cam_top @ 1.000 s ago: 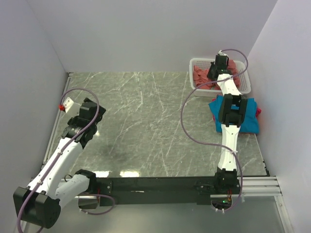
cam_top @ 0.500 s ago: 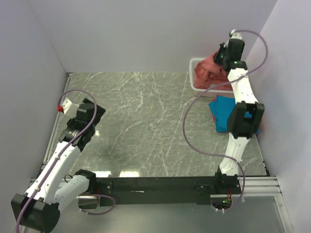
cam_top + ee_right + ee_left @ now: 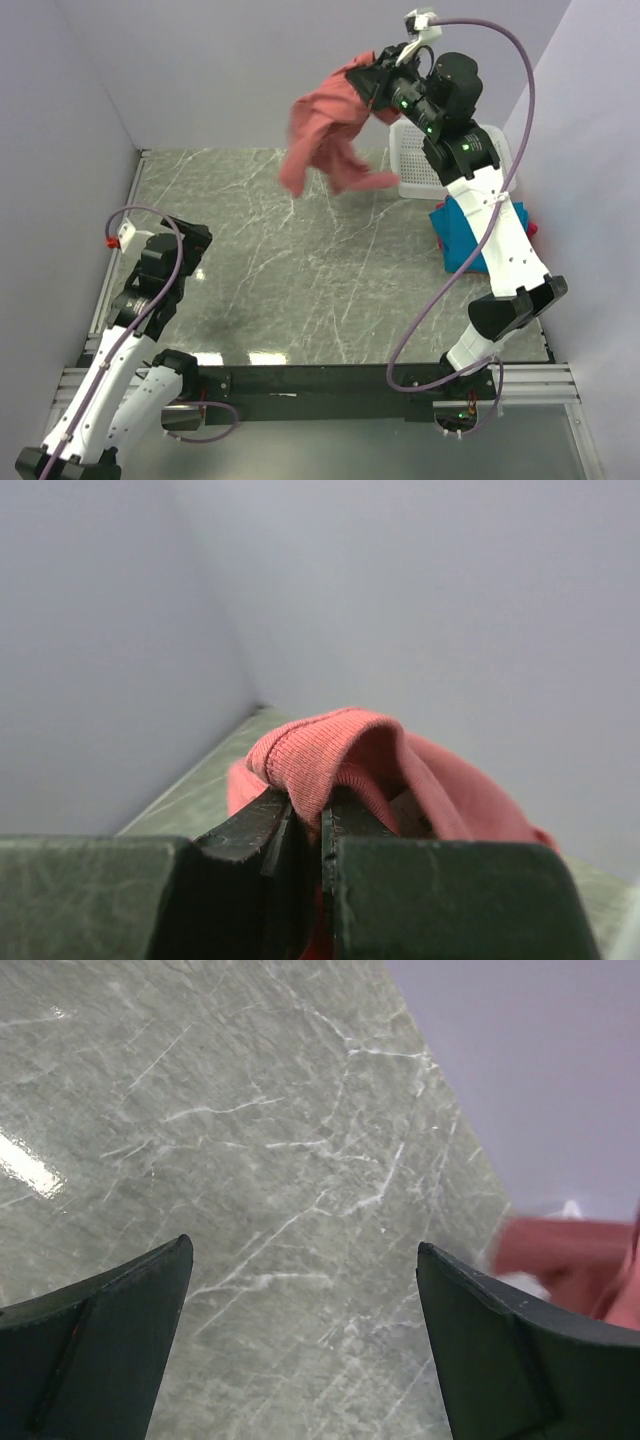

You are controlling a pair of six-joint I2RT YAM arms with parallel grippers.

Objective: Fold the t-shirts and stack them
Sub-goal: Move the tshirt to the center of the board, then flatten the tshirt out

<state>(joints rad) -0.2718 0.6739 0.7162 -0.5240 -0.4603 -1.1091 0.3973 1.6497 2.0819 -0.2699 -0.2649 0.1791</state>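
Note:
My right gripper is shut on the ribbed collar of the salmon-red t-shirt and holds it high in the air over the back of the table; the cloth hangs bunched below and to the left. In the right wrist view the collar is pinched between the jaws. The teal-blue t-shirt lies folded at the right side, with a sliver of magenta shirt at its right edge. My left gripper is open and empty low at the left; its view shows bare marble between the fingers and a red blur at the right.
The white mesh basket stands at the back right, partly behind my right arm. Grey walls close in the left, back and right sides. The marble table spreads between the arms.
My right gripper has lifted the salmon-red t-shirt out of the basket and swung it up and to the left. My left arm has drawn back slightly toward the near edge.

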